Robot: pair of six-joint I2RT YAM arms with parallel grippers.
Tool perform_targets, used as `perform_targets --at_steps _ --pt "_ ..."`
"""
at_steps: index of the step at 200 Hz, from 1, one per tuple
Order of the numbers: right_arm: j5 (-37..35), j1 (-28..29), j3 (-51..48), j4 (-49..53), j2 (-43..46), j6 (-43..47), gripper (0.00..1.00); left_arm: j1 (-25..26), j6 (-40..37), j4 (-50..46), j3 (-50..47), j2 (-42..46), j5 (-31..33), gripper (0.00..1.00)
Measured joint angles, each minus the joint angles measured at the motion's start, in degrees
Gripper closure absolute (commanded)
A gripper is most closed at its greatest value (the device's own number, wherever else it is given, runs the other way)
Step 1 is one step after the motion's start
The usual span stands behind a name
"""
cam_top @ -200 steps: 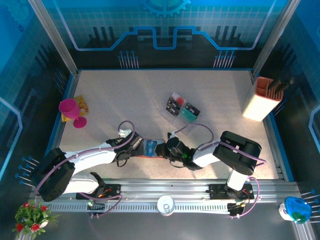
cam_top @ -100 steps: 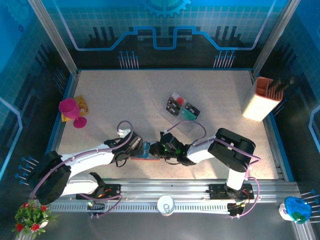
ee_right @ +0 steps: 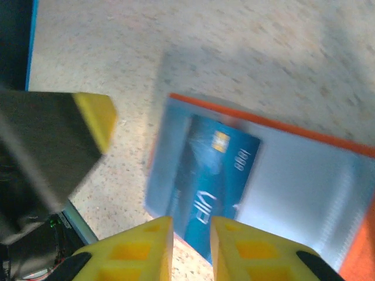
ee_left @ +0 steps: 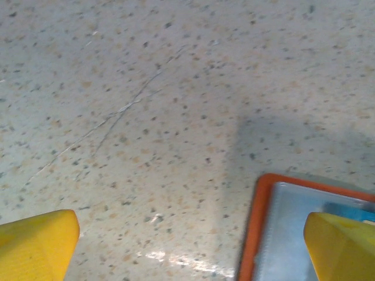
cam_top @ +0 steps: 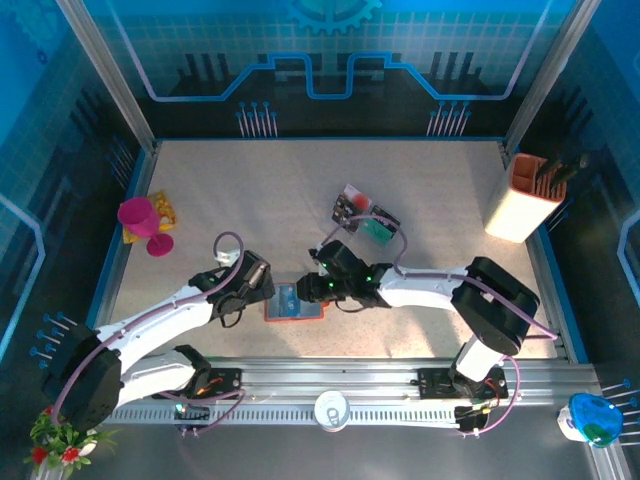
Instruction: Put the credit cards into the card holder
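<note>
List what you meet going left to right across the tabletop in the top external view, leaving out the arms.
pink goblet → card holder → credit cards → orange-topped utensil holder

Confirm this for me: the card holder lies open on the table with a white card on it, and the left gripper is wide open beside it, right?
Not quite. The card on the open card holder is blue, not white, as the right wrist view shows. The rest holds: the left gripper is wide open beside the holder.
</note>
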State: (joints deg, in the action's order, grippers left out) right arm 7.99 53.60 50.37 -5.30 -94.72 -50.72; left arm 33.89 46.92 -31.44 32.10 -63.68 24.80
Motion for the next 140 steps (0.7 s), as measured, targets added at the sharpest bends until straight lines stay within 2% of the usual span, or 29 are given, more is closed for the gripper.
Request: perform_targets --at_steps 38,71,140 --pt "0.0 1.0 9.3 7.5 -4.0 8.0 0.9 -0.1 3.2 -1.4 -2.3 0.0 -0.5 0.01" --pt "0.0 1.1 10.5 11.5 -7.3 11.1 0.94 -0.1 4.1 -1.3 -3.7 -0.8 -1.7 0.01" --pt "0.0 1.2 13.4 15.7 -12.7 13.4 0.95 -0.1 3.5 0.1 -3.3 -6.9 -3.6 0.01"
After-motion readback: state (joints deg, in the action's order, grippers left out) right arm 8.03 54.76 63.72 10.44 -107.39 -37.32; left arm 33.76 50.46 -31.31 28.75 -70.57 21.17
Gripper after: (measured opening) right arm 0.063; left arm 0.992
